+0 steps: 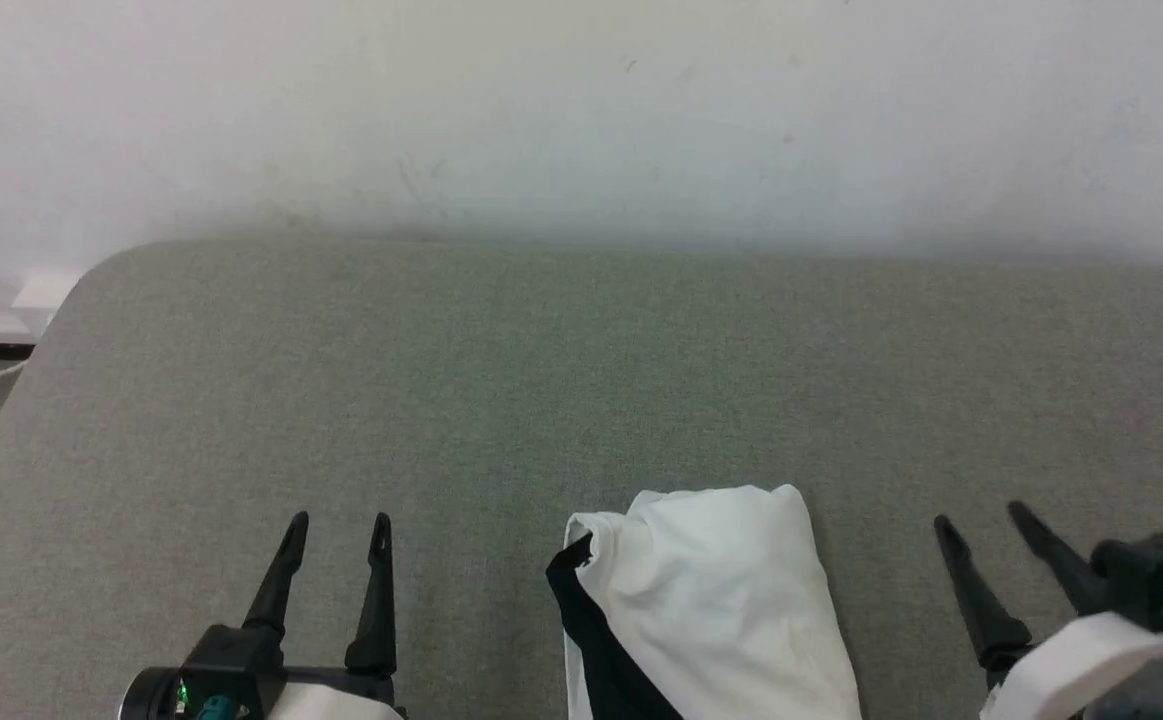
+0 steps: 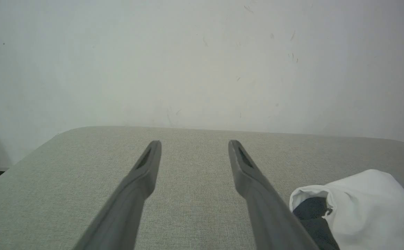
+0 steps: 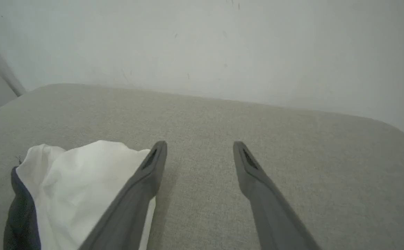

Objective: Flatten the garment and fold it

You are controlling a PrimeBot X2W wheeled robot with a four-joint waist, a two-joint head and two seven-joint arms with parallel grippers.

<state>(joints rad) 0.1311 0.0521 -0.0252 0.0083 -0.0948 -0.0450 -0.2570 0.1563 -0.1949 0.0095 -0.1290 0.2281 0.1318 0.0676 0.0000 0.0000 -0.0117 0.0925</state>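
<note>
white garment (image 1: 731, 610) between left, right jaws

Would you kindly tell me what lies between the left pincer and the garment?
Only a bare stretch of the grey fabric surface separates the left pincer from the garment. The head view shows this plainly.

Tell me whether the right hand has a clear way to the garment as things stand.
Probably yes: the right hand stands open beside the garment, apart from it, with bare grey surface between them.
</note>
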